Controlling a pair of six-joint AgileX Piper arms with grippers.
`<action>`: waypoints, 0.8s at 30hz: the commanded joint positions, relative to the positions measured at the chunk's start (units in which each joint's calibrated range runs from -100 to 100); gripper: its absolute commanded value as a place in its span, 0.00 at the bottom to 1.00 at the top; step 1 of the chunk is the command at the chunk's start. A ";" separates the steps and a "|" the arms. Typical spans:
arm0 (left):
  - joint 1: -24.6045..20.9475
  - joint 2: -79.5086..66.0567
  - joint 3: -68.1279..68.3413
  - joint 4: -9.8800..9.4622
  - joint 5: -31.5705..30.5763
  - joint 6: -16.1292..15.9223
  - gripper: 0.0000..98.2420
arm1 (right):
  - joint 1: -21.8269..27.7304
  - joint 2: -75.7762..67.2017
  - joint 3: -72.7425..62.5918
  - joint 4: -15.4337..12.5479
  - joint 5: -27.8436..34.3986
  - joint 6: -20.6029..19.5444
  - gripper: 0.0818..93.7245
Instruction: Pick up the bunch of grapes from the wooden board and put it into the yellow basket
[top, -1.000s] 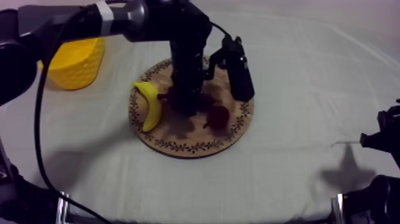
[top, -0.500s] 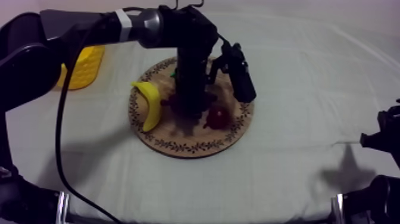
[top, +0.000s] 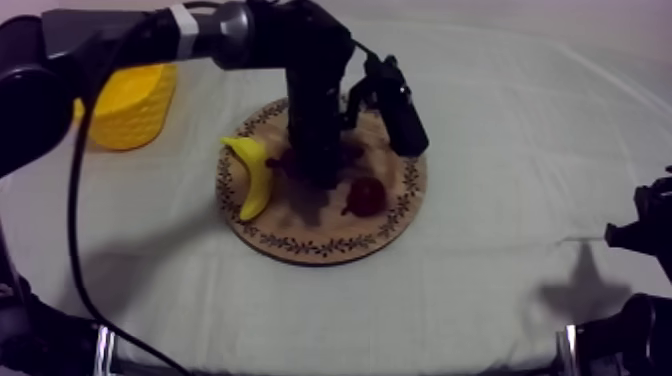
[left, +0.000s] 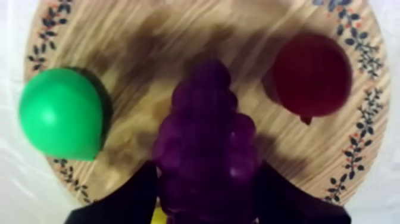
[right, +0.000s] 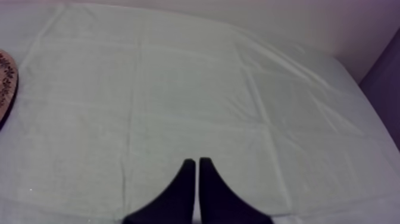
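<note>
From above, the left arm covers the middle of the wooden board. The left wrist view shows the bunch of grapes there, dark purple and knobbly, between a pear and the small red fruit. My left gripper is clamped on it, a finger against each side; my right gripper has its fingers together over bare cloth.

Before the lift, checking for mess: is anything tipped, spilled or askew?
Nothing stands out. The yellow basket stands upright, and the left gripper is closed round the bunch of grapes on the wooden board.
</note>
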 joint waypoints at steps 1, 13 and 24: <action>0.07 -3.12 0.70 0.09 0.10 0.07 0.45 | -0.02 0.01 -0.05 -0.01 -0.02 -0.01 0.00; 1.60 -17.41 -6.90 -0.42 11.35 0.58 0.45 | -0.02 0.01 -0.05 -0.01 -0.02 -0.05 0.00; -3.21 -18.61 -8.15 -0.39 13.03 1.13 0.45 | -0.02 0.01 -0.05 -0.01 -0.02 -0.05 0.00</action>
